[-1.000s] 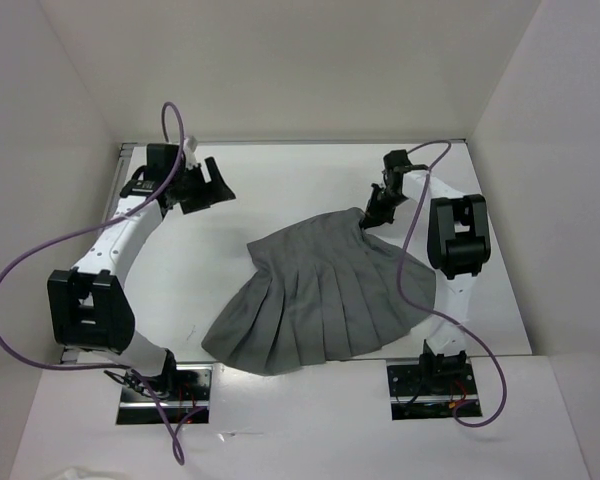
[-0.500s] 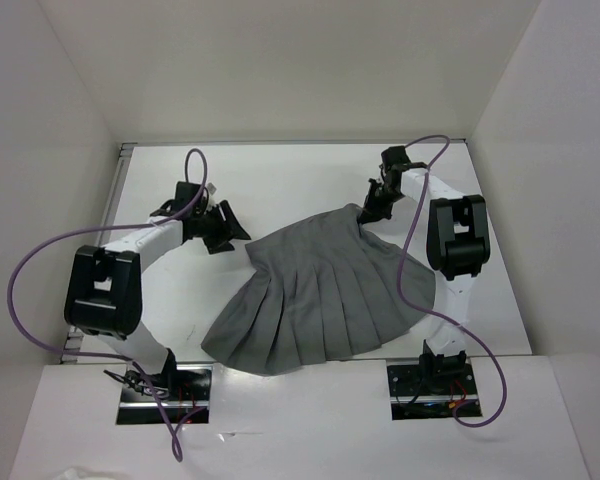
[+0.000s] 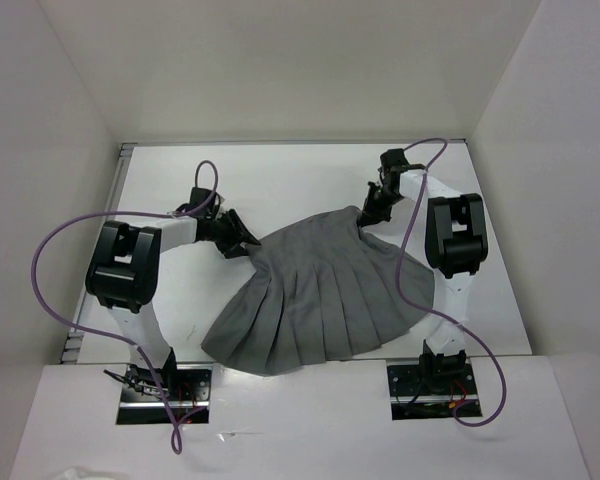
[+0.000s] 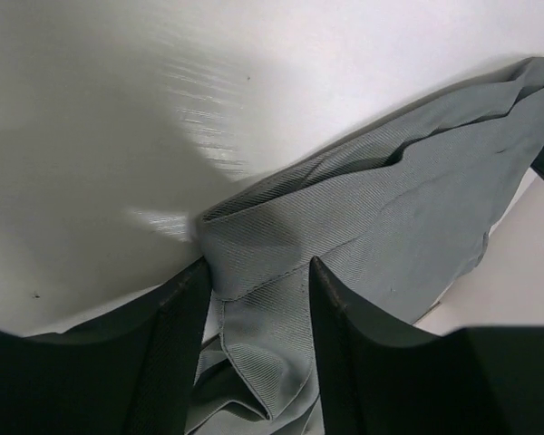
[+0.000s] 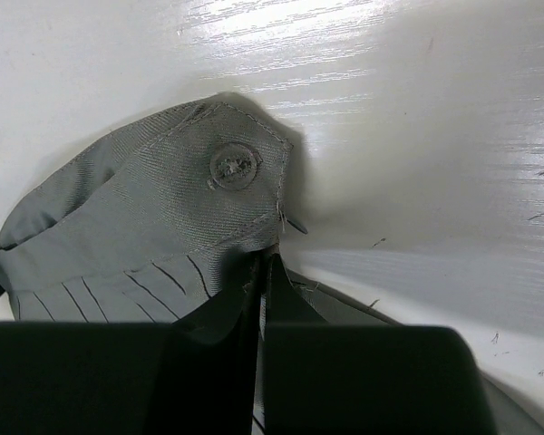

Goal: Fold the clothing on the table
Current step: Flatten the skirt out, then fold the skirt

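The clothing (image 3: 330,290), a dark grey pleated skirt, lies fanned out flat on the white table (image 3: 280,180), waistband toward the back. My left gripper (image 3: 248,243) sits low at the waistband's left end. In the left wrist view the gripper (image 4: 259,263) is open, and the waistband corner of the clothing (image 4: 390,208) lies between its two fingers. My right gripper (image 3: 368,215) is at the waistband's right end. The right wrist view shows this gripper (image 5: 263,258) shut on the clothing (image 5: 163,227) just below a grey button (image 5: 234,167).
White walls (image 3: 70,100) enclose the table on three sides. Purple cables (image 3: 50,250) loop off both arms; the right one hangs over the skirt's right side. The arm bases (image 3: 165,385) stand at the near edge.
My left arm has swung in from the back left to the skirt's left waistband corner, and its jaws have narrowed around it. The right arm and the skirt have stayed put.
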Controlling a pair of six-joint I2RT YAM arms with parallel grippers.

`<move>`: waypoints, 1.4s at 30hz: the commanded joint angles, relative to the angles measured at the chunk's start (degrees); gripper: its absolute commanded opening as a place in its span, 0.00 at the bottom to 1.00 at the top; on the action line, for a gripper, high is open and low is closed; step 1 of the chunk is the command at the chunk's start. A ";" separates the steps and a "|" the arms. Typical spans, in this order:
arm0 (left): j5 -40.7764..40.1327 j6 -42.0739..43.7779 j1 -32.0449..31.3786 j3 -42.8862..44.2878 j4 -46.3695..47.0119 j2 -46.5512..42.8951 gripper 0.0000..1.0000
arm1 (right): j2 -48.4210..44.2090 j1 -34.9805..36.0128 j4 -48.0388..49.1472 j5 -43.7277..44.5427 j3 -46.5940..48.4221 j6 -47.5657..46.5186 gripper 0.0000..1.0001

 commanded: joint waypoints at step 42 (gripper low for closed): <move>-6.75 3.08 3.17 19.92 -3.17 10.79 0.00 | -5.58 -3.82 5.37 -2.47 -6.43 7.41 0.53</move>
